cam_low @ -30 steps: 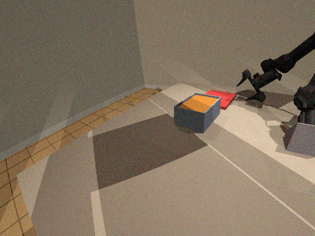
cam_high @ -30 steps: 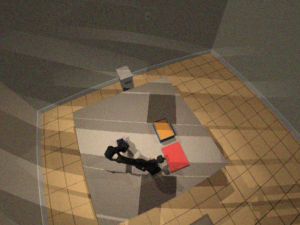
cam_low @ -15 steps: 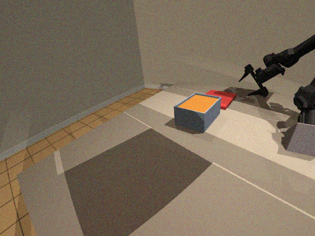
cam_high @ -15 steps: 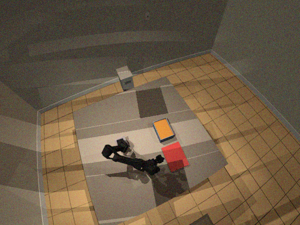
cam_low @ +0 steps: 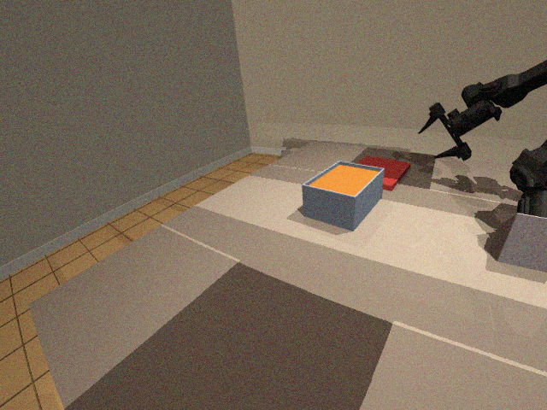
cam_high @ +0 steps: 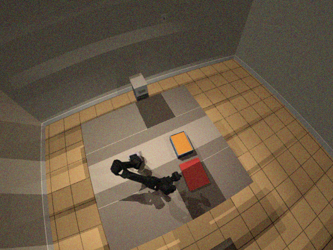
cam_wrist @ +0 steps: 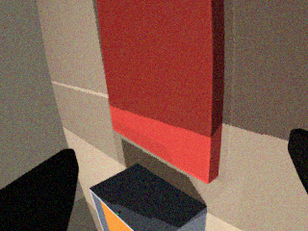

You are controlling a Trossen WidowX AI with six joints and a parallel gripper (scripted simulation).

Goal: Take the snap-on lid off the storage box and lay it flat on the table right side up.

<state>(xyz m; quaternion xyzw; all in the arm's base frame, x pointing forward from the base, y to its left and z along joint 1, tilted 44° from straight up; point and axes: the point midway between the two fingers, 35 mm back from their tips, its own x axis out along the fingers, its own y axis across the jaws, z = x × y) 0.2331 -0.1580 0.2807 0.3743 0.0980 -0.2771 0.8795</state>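
Observation:
The red lid (cam_high: 194, 174) (cam_low: 391, 168) (cam_wrist: 159, 58) lies flat on the table, with its smooth, closed face up. The blue-grey storage box (cam_high: 185, 155) (cam_low: 329, 209) (cam_wrist: 144, 185) stands upright beside it, a small gap apart. Its top is uncovered and shows an orange inside (cam_high: 181, 142) (cam_low: 346, 178) (cam_wrist: 115, 218). My gripper (cam_low: 427, 144) (cam_wrist: 187, 150) is wide open and empty. It is raised above the table, on the arm-base side of the lid, and does not touch the lid. The lid's far end is cut off in the wrist view.
The arm's base block (cam_low: 527, 240) stands on the table (cam_high: 134, 220) (cam_low: 441, 353) at the right in the exterior view. A pale cabinet (cam_high: 139, 83) stands beyond the table by the wall. Bands of light and shadow cross the table top.

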